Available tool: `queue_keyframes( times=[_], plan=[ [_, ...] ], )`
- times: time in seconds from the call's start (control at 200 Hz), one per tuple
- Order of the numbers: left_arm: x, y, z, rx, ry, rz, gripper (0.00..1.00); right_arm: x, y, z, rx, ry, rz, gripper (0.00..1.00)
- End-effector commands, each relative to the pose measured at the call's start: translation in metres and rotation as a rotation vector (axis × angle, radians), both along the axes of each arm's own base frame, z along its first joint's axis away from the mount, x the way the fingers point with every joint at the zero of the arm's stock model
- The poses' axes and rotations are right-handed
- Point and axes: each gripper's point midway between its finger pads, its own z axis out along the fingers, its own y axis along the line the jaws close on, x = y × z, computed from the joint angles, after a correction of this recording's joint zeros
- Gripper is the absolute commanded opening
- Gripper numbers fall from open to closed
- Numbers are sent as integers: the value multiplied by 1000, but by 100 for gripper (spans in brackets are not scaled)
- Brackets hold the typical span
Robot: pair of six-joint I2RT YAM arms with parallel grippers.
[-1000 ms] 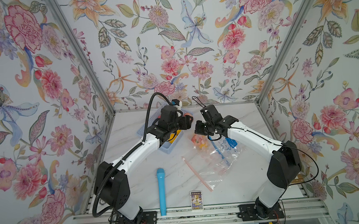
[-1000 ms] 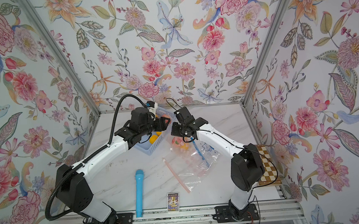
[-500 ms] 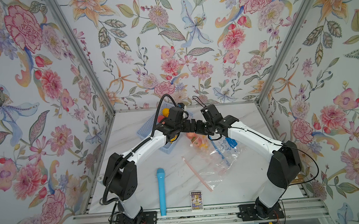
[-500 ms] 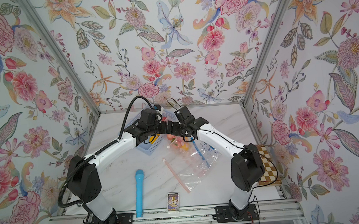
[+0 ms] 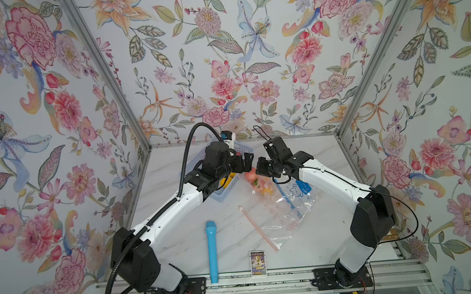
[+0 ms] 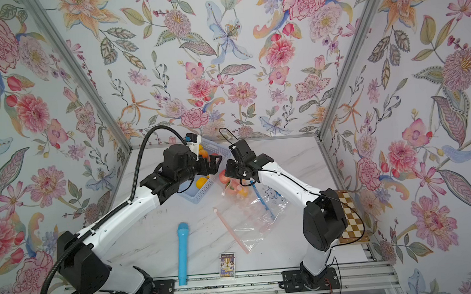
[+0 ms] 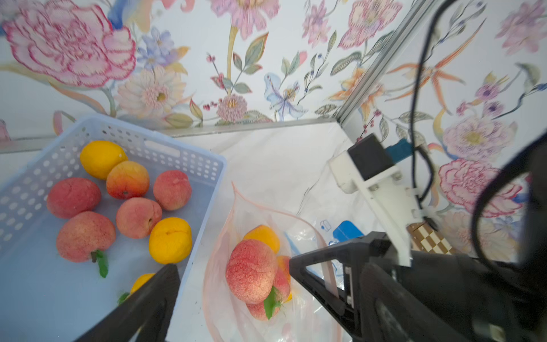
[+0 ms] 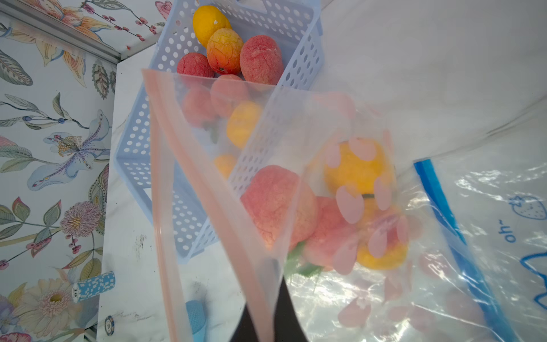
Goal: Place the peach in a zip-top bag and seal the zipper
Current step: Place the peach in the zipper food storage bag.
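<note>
Just inside the mouth of the zip-top bag point(image 7: 219, 296) lies the peach point(image 7: 251, 271), pink and speckled with a green leaf at its lower end, resting on top of other pink and yellow fruit already in there; the right wrist view shows it through the film point(image 8: 275, 204). The bag's mouth gapes, its pink zipper point(image 8: 165, 183) unsealed, and one lip is lifted off the tabletop point(image 5: 178, 236) by the right pincer point(image 8: 266, 311), which is clamped tight on that edge. The left pincer point(image 7: 232, 266) hangs directly over the opening with its jaws spread wide and nothing between them. Judging from this, the placing step looks done and sealing is what remains. The next move calls for the left arm to clear the mouth, then for the two lips to be brought flat together and pinched along the pink strip from one end to the other; since the peach sits near the opening, it may need nudging deeper so it does not block the closure or roll out. Just beside the bag stands a pale blue perforated basket point(image 7: 189, 154) with more peaches and yellow fruit. A second bag point(image 5: 299, 190) with a blue zipper lies partly under the first, and nearer the front edge are a blue cylinder point(image 5: 212, 251) and a small card box point(image 5: 257, 263).
</note>
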Motion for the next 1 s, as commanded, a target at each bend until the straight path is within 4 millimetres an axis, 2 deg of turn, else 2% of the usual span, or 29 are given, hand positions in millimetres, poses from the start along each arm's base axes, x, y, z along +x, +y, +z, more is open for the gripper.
queue_keyframes(
  times=[0.0,0.17,0.325,0.43,0.626,0.801,0.886,0.996],
  plan=[
    [-8,4,12,-51,-83,2,99,16,3,20,53,-49,-35,0],
    [-30,9,10,-129,-147,-44,99,23,7,28,108,-61,-43,0],
    [-57,19,11,-232,-241,-83,99,29,7,32,148,-66,-55,0],
    [-67,27,10,-253,-278,-82,99,31,8,36,180,-74,-60,0],
    [-70,23,-4,-241,-249,-108,99,35,10,37,218,-75,-69,0],
    [-76,10,-21,-282,-256,-186,99,36,13,42,248,-81,-70,0],
    [-75,5,-32,-290,-261,-209,87,37,12,46,258,-89,-72,0],
    [-72,-2,-45,-273,-290,-230,85,37,12,49,269,-94,-73,0]
  ],
)
